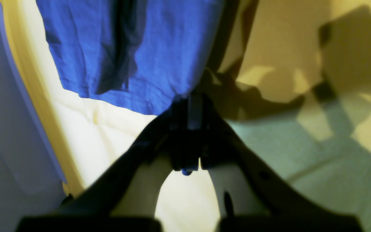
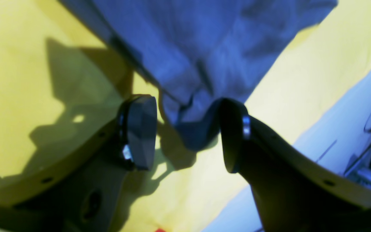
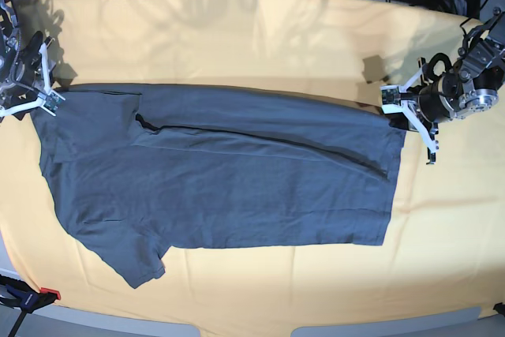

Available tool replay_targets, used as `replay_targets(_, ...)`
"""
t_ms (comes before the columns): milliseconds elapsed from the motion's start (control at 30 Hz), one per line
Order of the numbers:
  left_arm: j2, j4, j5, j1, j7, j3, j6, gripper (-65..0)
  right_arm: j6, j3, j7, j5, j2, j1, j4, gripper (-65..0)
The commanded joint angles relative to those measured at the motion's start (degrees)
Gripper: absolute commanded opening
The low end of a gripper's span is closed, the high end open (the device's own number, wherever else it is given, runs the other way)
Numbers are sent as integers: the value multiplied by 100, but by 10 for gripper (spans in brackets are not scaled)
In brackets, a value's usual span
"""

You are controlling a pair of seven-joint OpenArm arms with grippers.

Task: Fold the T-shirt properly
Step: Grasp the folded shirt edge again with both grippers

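yellow cloth covers the tabletop (image 3: 260, 286) under the t-shirt (image 3: 229, 195); left pincer (image 1: 188, 100) pinches its corner, right pincer (image 2: 185, 133) is spread around another. best grip that firmly, then draw both evenly, keeping the edge taut.

The T-shirt (image 1: 169, 48) (blue in this light) runs off the left wrist view's top edge.

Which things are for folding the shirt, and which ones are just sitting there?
For the job:
- shirt
- left gripper, closed on the shirt
- right gripper, open around a bit of shirt

Just there:
- yellow cloth, under the shirt
- red thing, at the lower left corner
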Motion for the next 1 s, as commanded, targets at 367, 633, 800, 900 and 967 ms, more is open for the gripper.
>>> replay_targets(367, -190, 70, 9, -96, -39, -52, 63, -650, -813, 66, 398, -85, 136, 52, -247, -324)
replay_targets(633, -190, 68, 9, -96, -37, -52, 66, -650, -890, 66, 595, 33, 118, 55, -247, -650)
replay_targets(800, -216, 122, -35, -94, -35, -52, 0, -650, -968, 68, 282, -101, 168, 68, -136, -650)
replay_targets(900, -369, 306, -315, -79, -35, -52, -474, -650, -686, 68, -15, 146, 267, 50, 17, -650)
replay_targets(967, -533, 463, -409, -61, -35, -52, -717, -650, -529, 68, -157, 343, 345, 37, 72, -650)
